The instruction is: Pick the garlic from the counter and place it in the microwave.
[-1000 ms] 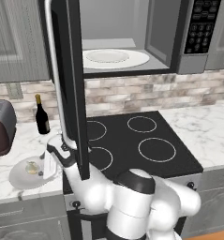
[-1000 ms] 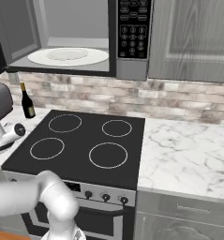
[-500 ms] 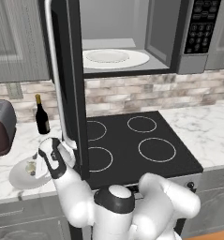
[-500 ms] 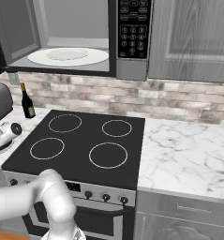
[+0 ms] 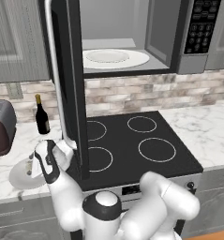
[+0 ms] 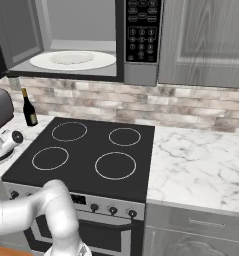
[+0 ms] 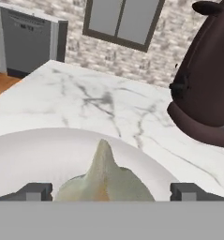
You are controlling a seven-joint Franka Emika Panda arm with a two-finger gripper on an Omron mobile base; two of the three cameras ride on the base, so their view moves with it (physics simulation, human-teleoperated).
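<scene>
Status: grasp stage, not yet completed. The garlic [image 7: 103,180] sits on a round white plate [image 7: 33,154] on the marble surface [image 7: 92,101], left of the black stovetop [image 5: 127,140]. In the hand view the bulb's pointed top rises midway between the two dark fingertips [image 7: 34,191], which stand apart on either side of it; the pincer [image 7: 108,193] is open around the garlic, and I cannot tell whether the pads touch it. No lift is evident: the bulb rests on the plate.

In the left base view the pincer [image 5: 33,161] is low over the plate [image 5: 19,177], beside the dark red toaster [image 5: 1,126] and in front of the wine bottle [image 5: 41,116].

The microwave [image 5: 132,37] above the stovetop has its door [image 5: 69,84] swung open, handle toward the camera; the white turntable [image 5: 114,58] inside is bare. So the target is ready, and I judge that closing, lifting, carrying up around the open door and releasing all remain.

Change against the earlier frames: one second ago the arm's wrist was further right, nearer the door edge; half a second ago it had turned and moved left over the plate; now it is slightly further left, at about the same height. Plate, bottle, toaster and microwave door are unchanged, and the base views have not shifted.
</scene>
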